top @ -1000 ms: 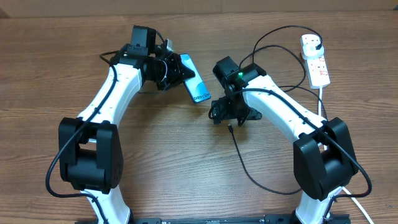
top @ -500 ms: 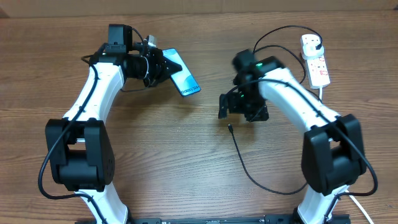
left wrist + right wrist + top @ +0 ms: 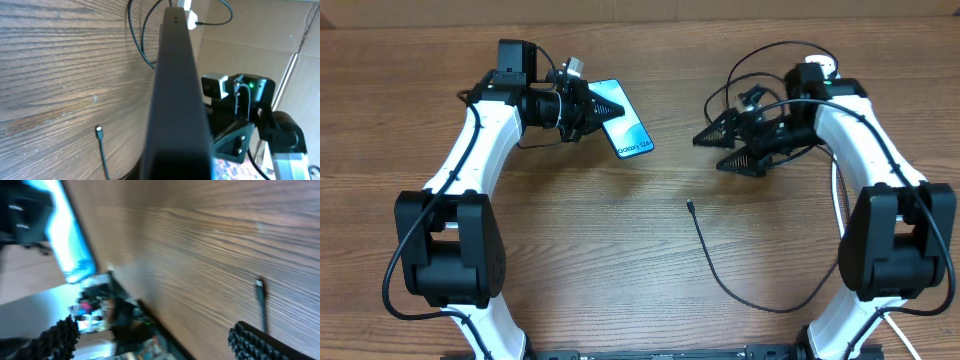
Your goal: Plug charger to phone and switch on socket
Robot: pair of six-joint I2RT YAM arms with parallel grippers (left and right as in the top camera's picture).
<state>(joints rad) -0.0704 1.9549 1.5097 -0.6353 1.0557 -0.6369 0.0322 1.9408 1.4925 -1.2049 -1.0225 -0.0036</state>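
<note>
My left gripper (image 3: 584,108) is shut on the phone (image 3: 629,127), holding it above the table with its light blue screen up and tilted. In the left wrist view the phone (image 3: 175,100) shows only as a dark edge running away from the jaws. The charger's connector tip (image 3: 690,206) lies on the wood, and its thin black cable curls down and to the right. My right gripper (image 3: 712,153) hangs open and empty, right of the phone and above the tip, pointing left. The right wrist view shows the phone (image 3: 70,235) and the tip (image 3: 259,285). The socket (image 3: 813,66) is mostly hidden behind my right arm.
Black cable loops (image 3: 760,60) lie at the back right near the socket. The wooden table (image 3: 620,250) spreads under both arms. A cardboard wall (image 3: 640,10) stands along the back edge.
My right gripper has risen and swung up and right, away from the connector tip, and now points left towards the phone. The left arm shifted the phone slightly.
</note>
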